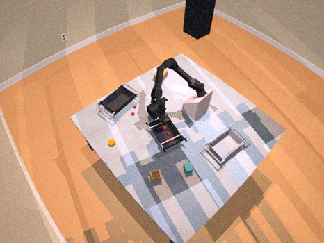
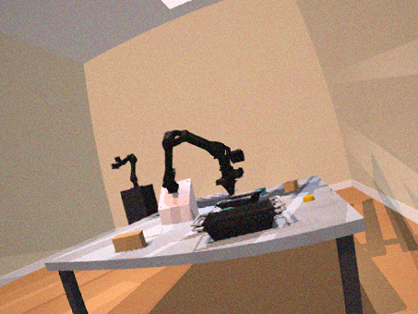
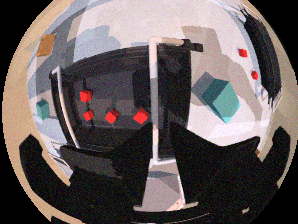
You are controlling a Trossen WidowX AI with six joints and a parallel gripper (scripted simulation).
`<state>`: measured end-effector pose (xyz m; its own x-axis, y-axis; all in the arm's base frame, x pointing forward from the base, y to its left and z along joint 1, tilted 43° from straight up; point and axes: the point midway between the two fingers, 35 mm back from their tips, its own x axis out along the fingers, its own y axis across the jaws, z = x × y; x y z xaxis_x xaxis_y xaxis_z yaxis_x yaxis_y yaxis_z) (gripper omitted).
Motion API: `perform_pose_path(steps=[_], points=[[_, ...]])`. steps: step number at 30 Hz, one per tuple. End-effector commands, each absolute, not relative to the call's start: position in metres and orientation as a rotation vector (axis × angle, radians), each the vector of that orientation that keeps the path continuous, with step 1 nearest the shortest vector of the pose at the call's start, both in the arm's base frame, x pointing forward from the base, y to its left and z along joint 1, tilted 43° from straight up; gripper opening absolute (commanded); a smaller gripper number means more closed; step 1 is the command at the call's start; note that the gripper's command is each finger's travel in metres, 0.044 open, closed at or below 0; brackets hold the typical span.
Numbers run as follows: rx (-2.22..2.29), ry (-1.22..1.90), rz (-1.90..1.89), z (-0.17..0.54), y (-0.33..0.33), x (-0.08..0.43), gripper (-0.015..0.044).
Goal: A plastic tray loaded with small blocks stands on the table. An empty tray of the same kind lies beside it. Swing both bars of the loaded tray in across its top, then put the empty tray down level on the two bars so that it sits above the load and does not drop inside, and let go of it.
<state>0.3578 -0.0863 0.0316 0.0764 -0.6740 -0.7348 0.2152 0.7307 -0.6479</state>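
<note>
The loaded black tray [image 1: 157,136] [image 3: 115,56] stands mid-table with several red blocks [image 1: 168,133] [image 3: 111,117] inside. One wire bar [image 1: 172,142] [image 3: 63,106] lies across its top close to the end away from the gripper. The other bar [image 3: 154,95] crosses the top a little in from the near end. My gripper [image 2: 232,193] [image 3: 161,125] is over this near end, its fingers a little apart and empty, the bar close to the left fingertip in the wrist view. An empty black tray [image 1: 117,101] [image 2: 241,220] and an empty grey tray [image 1: 217,152] stand on either side.
A teal block [image 3: 222,100] is beside the loaded tray's near end. Two loose red blocks [image 1: 134,107] [image 3: 243,52] lie by the empty black tray. A yellow disc [image 1: 111,142], an orange box [image 1: 155,175] and a teal cube [image 1: 187,168] are beyond. A pale block [image 1: 197,105] stands under the arm's base.
</note>
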Motion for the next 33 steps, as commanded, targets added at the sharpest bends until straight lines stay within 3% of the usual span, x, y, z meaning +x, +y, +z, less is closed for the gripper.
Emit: perform_pose_path(steps=[1, 28, 31, 33], points=[[-0.422, 1.338, -0.697, 0.0316, -0.0863, 0.3578, 0.0082], [-0.422, 1.338, -0.697, 0.0316, -0.0863, 0.3578, 0.0082], [-0.422, 1.338, -0.697, 0.0316, -0.0863, 0.3578, 0.0003], [-0.422, 1.338, -0.697, 0.0316, -0.0863, 0.3578, 0.0000]])
